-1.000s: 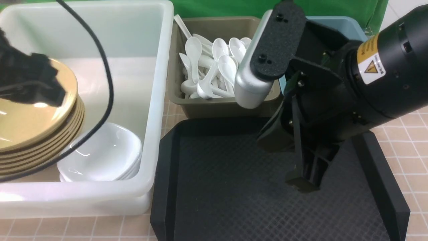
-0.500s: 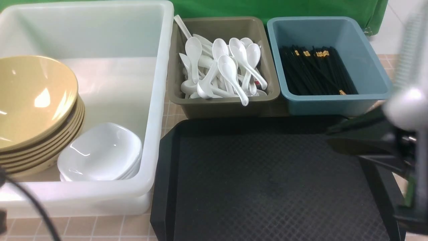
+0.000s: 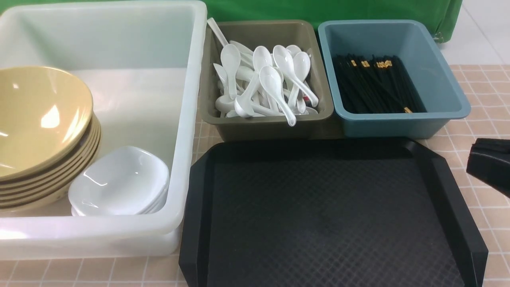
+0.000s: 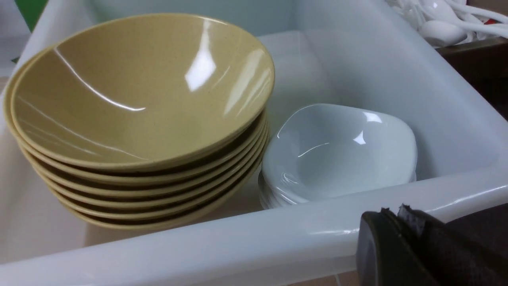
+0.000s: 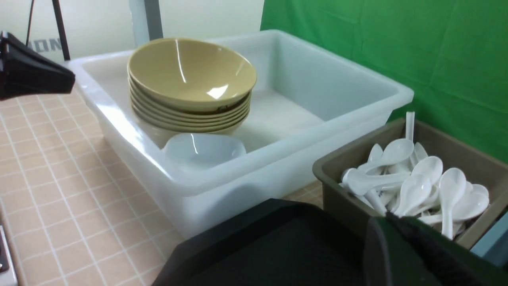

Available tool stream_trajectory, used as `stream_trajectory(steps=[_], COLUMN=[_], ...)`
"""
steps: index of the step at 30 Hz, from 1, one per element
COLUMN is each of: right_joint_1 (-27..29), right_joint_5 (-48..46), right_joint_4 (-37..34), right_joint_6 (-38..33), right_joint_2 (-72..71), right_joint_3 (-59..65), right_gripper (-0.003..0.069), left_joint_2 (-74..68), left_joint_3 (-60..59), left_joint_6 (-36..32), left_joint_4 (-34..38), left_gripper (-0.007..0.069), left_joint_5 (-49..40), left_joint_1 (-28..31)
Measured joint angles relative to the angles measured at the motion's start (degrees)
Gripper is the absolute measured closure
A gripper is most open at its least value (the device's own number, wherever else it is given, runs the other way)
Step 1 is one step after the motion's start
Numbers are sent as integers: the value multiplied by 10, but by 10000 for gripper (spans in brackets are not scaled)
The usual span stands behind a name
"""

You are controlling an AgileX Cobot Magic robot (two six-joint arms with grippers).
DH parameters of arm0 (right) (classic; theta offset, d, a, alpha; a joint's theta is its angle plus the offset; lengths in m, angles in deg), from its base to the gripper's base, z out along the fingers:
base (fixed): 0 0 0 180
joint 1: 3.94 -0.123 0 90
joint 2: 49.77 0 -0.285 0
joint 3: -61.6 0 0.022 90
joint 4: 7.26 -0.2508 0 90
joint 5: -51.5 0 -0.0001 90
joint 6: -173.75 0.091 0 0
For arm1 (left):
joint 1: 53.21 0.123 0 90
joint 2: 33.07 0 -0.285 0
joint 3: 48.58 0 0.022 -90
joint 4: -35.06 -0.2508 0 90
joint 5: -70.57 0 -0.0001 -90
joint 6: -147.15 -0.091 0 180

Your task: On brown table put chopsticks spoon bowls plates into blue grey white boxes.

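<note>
Front: white tub (image 3: 187, 119) on the tiled table (image 3: 478, 79) holds a stack of glossy tan bowls (image 3: 40, 119), with nested white plates (image 3: 119, 179) touching them. Grey box (image 3: 263, 129) is heaped with white spoons (image 3: 271, 83). Blue box (image 3: 398, 123) has black, gold-banded chopsticks (image 3: 374, 87). Black tray (image 3: 318, 219) sits in front. Right gripper (image 3: 484, 159) is right of the tray.
Left wrist: left gripper (image 4: 391, 214) jaws together, just outside the tub's wall.
Right wrist: right gripper (image 5: 387, 218) jaws together.

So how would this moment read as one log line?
tan bowls and white dishes in white tub | spoons in olive-grey bin | chopsticks in blue bin | left jaws shut | right jaws shut
</note>
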Motion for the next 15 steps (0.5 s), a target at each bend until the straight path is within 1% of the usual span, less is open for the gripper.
stream_trajectory(steps=[15], right_joint_1=[0], right_joint_5=[-19], right_joint_4=[0], right_joint_6=[0], right_joint_2=[0], right_joint_3=[1], right_gripper=[610], left_joint_2=[0], left_joint_3=[0], left_joint_6=[-1], left_joint_4=[0], left_gripper=[623], left_joint_5=[0], left_joint_1=[0])
